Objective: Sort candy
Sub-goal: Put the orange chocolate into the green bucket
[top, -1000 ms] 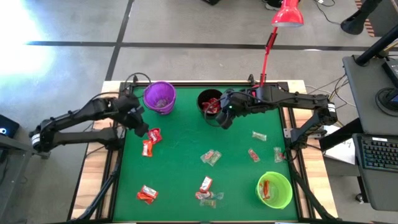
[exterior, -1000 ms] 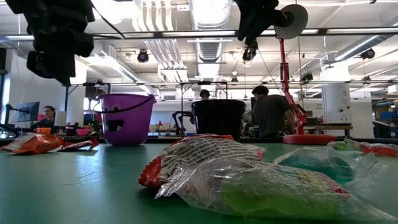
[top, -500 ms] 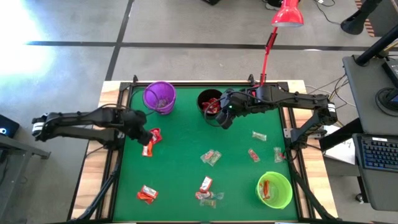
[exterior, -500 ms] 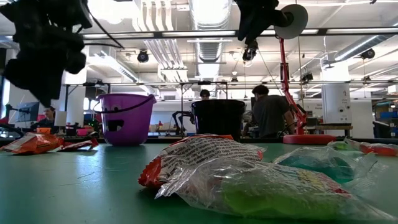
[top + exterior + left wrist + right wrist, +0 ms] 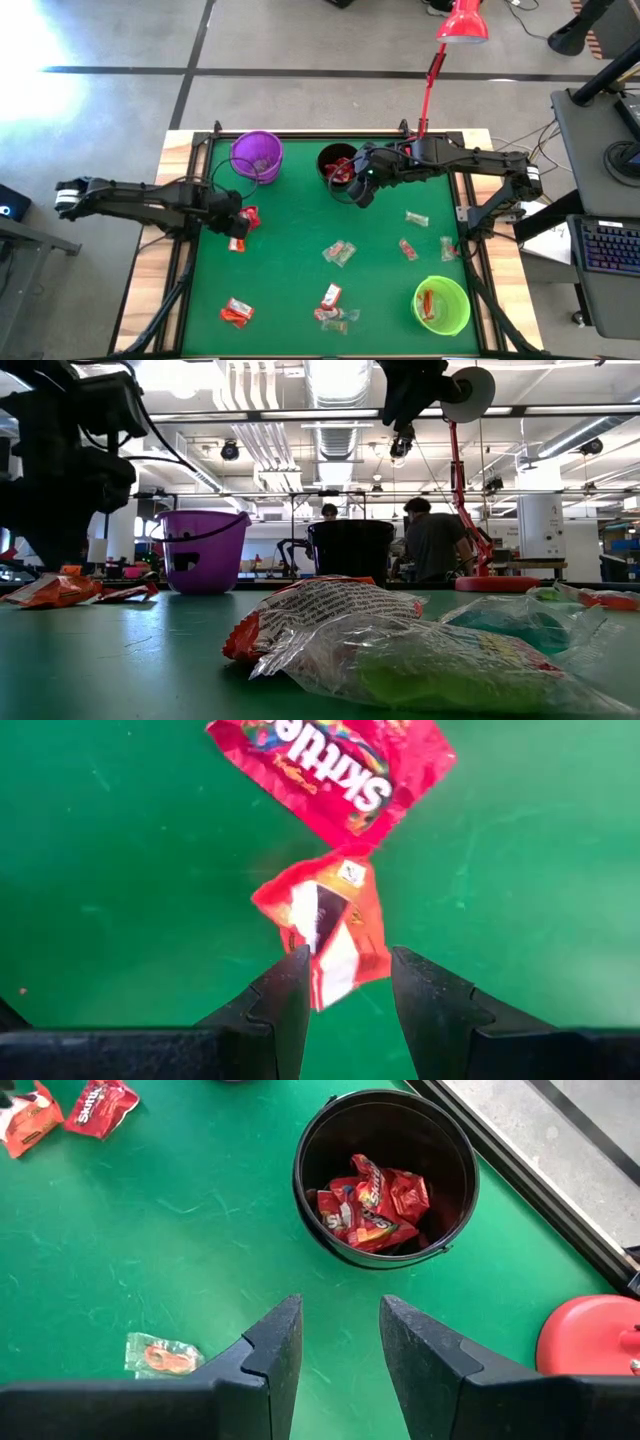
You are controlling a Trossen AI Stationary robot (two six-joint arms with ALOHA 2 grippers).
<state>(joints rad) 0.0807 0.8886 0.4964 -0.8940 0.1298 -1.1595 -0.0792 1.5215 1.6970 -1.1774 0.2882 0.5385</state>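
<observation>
straddling an orange-red candy (image 5: 335, 925) unclenched, the left tool (image 5: 347, 982) shows only wrist-side; overhead hides it; right tool (image 5: 334, 1342) released.

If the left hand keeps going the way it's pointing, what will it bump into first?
Probably the orange-red candy packet, which lies on the green mat between the left hand's open fingers. The red Skittles packet lies just beyond it. How far above it the hand is remains unclear.

Robotics lab, open hall with exposed ceiling ducts (image 5: 335, 385), people at benches (image 5: 433, 540), keyboard desk (image 5: 610, 245)
</observation>
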